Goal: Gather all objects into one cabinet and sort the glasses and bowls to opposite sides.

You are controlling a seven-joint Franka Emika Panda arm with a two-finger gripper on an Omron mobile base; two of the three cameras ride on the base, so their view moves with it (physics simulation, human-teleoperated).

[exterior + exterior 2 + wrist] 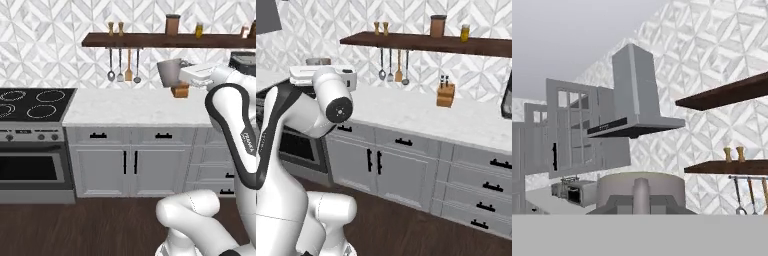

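Observation:
A grey-taupe mug (169, 72) hangs in the air above the white counter (125, 107), upright with its mouth facing up. My gripper (183, 70) is shut on its handle. In the hand view the mug (619, 187) sits at the bottom, with a dark finger (641, 192) on each side of its handle. From the right base view just the mug's rim (318, 61) peeks over the hand. Grey wall cabinets (572, 127) with glass-paned doors and a black handle stand far off in the hand view. The other mug and the bowls are out of view.
A wooden shelf (165, 40) with jars runs above the counter, utensils (124, 67) hanging under it. A knife block (446, 95) stands by the wall. The stove (32, 105) is at the left, a range hood (634, 95) above it. Base cabinets and drawers (130, 165) lie below.

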